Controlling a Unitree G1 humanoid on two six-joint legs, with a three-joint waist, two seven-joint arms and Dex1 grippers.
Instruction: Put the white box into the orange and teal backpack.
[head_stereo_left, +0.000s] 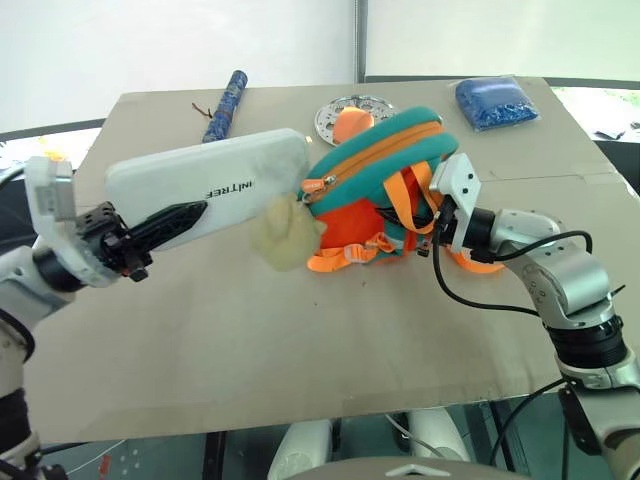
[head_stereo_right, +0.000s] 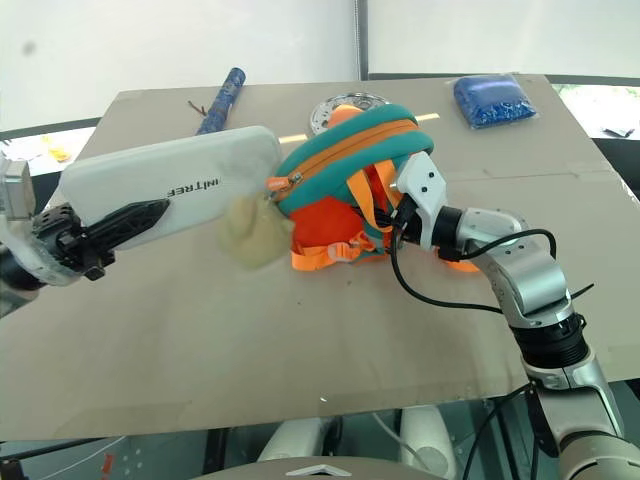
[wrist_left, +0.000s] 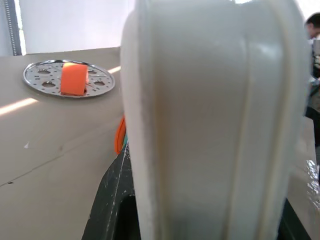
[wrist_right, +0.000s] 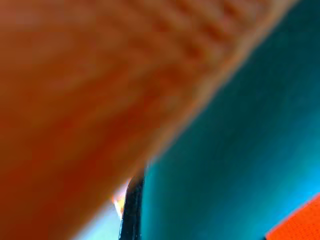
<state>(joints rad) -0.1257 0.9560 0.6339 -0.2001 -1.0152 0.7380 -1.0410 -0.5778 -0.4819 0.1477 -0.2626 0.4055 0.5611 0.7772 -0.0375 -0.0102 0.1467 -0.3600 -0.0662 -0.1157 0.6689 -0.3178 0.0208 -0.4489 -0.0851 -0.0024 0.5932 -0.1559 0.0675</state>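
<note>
1. The surface (head_stereo_left: 300, 340) carries the orange and teal backpack (head_stereo_left: 385, 160) near its middle.
2. The white box (head_stereo_left: 210, 180) hangs above it, its end beside the backpack's zipper.
3. The left claw (head_stereo_left: 165, 225) pinches the box.
4. The right claw (head_stereo_left: 425, 235) has part of the backpack between its fingers.

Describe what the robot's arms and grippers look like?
Both arms are silver-grey metal with black joint rings. A loose black cable loops along the right arm. Each wrist carries a white block. The left gripper has slim black fingers; the right gripper is black too.
</note>
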